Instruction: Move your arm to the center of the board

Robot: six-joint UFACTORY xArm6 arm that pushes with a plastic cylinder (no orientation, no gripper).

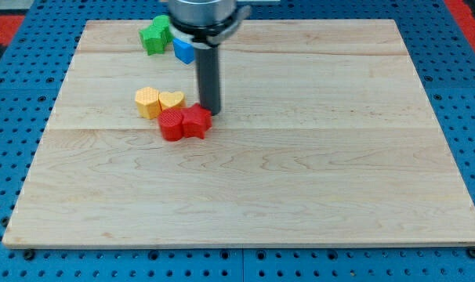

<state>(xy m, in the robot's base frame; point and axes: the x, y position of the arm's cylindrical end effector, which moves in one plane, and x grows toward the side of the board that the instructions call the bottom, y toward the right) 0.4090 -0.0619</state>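
Note:
My tip is the lower end of a dark rod that comes down from the view's top. It stands just right of and above two red blocks that lie side by side, close to or touching the right one. Two yellow blocks, a hexagon and a heart, sit just above left of the red ones. A green block lies near the board's top edge. A blue block sits right of it, partly hidden by the arm.
The wooden board lies on a blue perforated table. All blocks are in the board's upper left part.

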